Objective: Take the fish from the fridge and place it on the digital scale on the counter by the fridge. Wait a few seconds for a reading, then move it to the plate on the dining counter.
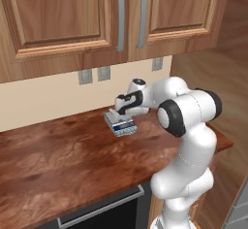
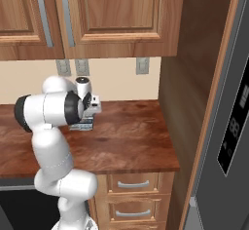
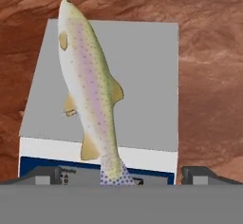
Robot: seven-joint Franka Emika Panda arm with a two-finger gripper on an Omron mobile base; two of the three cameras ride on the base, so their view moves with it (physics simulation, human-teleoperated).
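1. Your fish [image 3: 90, 90] lay on the pale top of the digital scale [image 3: 142, 76], head past the far edge, tail over the near one — the weighing step looked done or under way.
2. Your gripper [image 3: 123, 175] hovered just above with its jaws spread wide and holding nothing, fingertips [image 3: 42, 174] either side of the tail.
3. The scale sat on the counter [image 1: 63, 160], near the back wall with its outlets [image 1: 85, 76].
4. Left for you, by the look of it: the wait, then the carry to the plate.
5. The fridge [image 2: 228, 126] stood close on the right, its side panel [image 2: 187, 78] edging the counter — mind it when swinging away.
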